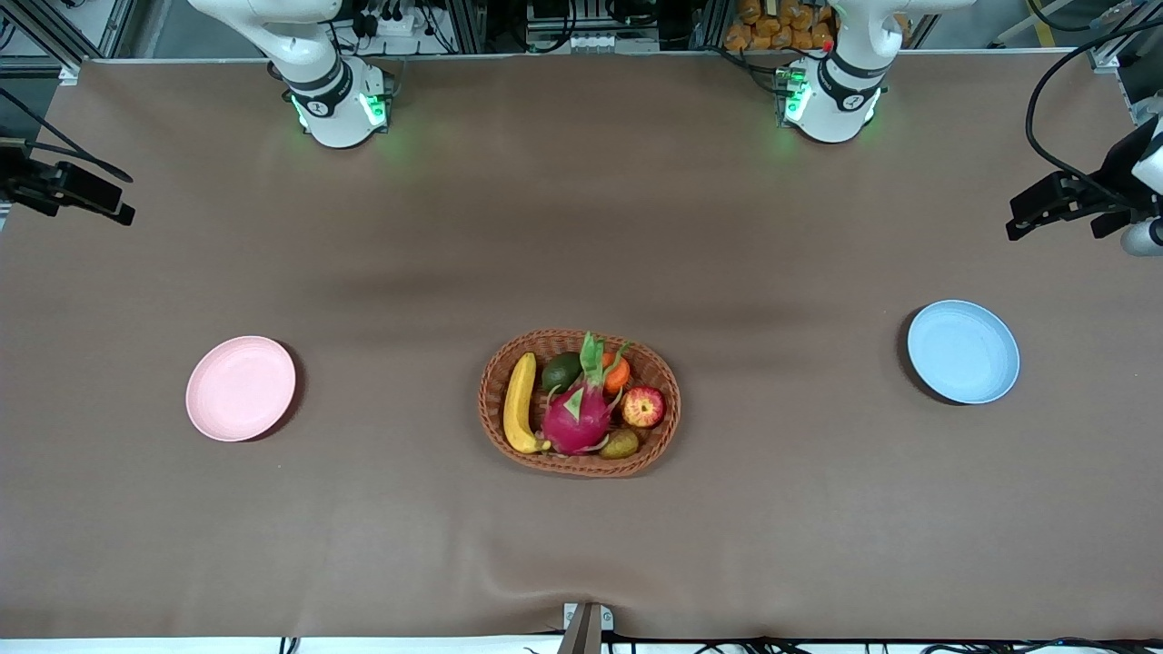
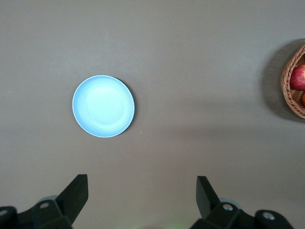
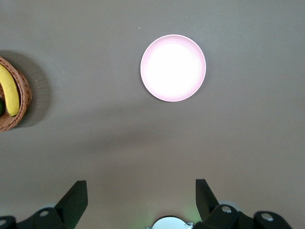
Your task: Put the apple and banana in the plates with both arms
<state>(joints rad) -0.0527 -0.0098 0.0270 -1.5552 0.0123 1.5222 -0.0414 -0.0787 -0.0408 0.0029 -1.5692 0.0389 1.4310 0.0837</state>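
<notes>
The red apple (image 1: pixel 643 406) and the yellow banana (image 1: pixel 520 402) lie in the woven basket (image 1: pixel 670 434) at the table's middle. The banana is on the basket's side toward the right arm, the apple on the side toward the left arm. The pink plate (image 1: pixel 241 388) lies bare toward the right arm's end. The blue plate (image 1: pixel 963 351) lies bare toward the left arm's end. My left gripper (image 2: pixel 141 191) is open and empty, high over bare table, with the blue plate (image 2: pixel 103 106) and apple (image 2: pixel 299 78) below. My right gripper (image 3: pixel 139 193) is open and empty, high over bare table, away from the pink plate (image 3: pixel 173 67) and banana (image 3: pixel 10 93). Both grippers show in the front view.
The basket also holds a magenta dragon fruit (image 1: pixel 577 413), a tangerine (image 1: pixel 617 371), a green avocado (image 1: pixel 561 371) and a small brownish fruit (image 1: pixel 621 444). The black grippers hang at the table's two ends (image 1: pixel 68 191) (image 1: pixel 1072 204). The arms' bases (image 1: pixel 338 109) (image 1: pixel 831 104) stand farthest from the front camera.
</notes>
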